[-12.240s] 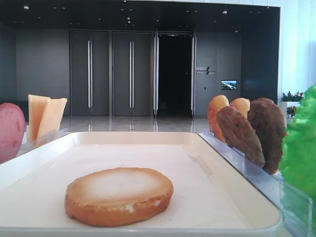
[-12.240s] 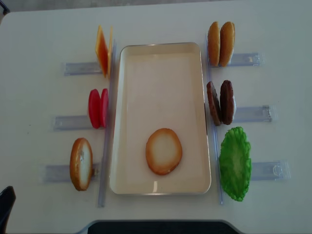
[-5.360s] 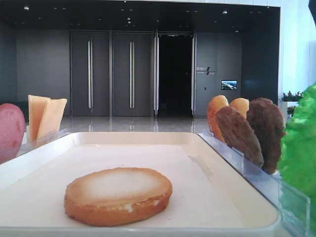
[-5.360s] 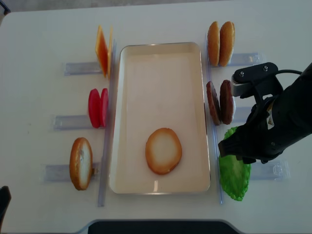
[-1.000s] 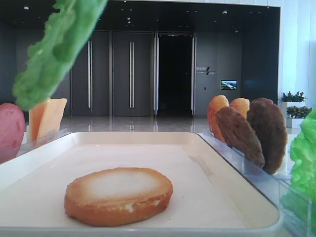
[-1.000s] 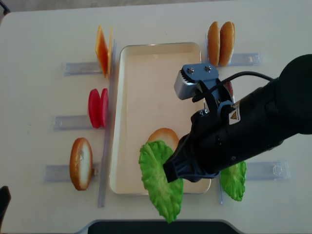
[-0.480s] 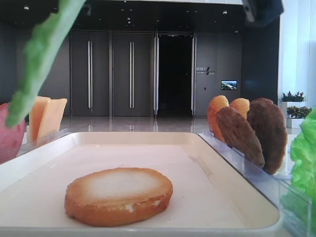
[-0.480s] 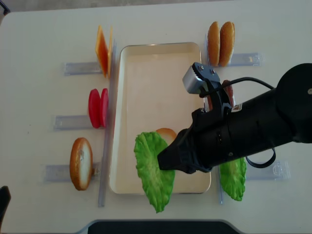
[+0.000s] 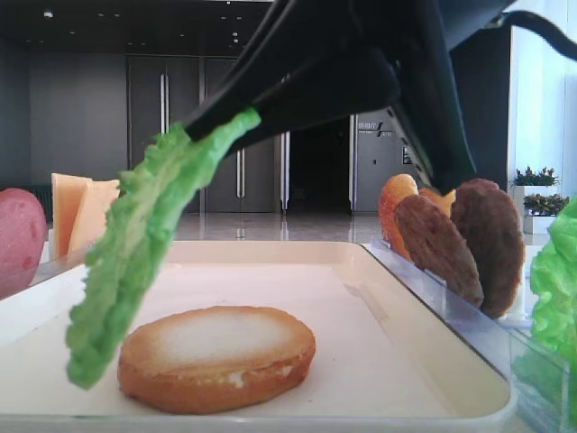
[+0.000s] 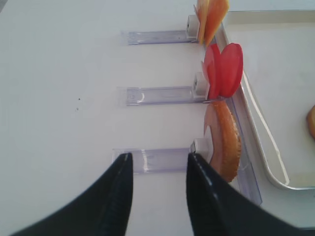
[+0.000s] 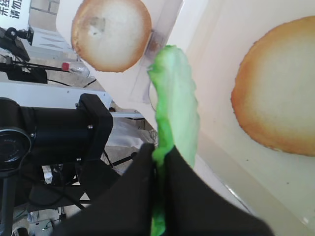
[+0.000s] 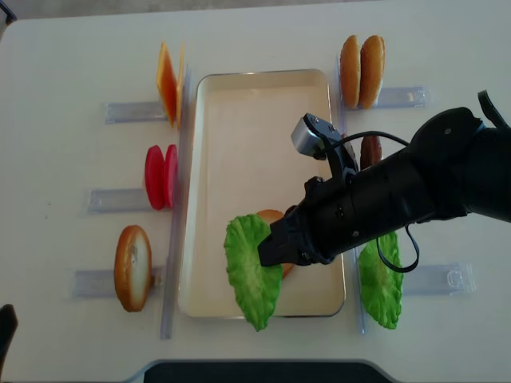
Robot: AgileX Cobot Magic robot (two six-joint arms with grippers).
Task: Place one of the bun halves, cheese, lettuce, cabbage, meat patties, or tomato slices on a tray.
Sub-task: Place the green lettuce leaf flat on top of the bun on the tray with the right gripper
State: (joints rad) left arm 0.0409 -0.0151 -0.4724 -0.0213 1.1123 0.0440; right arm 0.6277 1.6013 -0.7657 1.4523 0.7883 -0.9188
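The right gripper [image 12: 267, 247] is pinched tight on one edge of a lettuce leaf [image 12: 250, 271], which hangs tilted above the near end of the tray [image 12: 239, 120], overlapping the bun half [image 9: 216, 356] that lies flat inside it. In the low side view the leaf droops down to the left of that bun, its free end level with the bun's side, though whether it touches the bun or the tray floor cannot be told. A second lettuce leaf [image 12: 380, 279] stands in its rack to the right of the tray, near the meat patties [image 9: 464, 239]; the cheese [image 12: 169, 80], the tomato slices [image 12: 160, 177] and another bun half [image 12: 132, 268] stand in racks on the surface to the left. The left gripper [image 10: 157, 169] hovers over that side of the surface, partly open and holding nothing. The step in hand looks like the placing of the leaf; the next move probably calls for lowering it flat onto the bun, then letting go.
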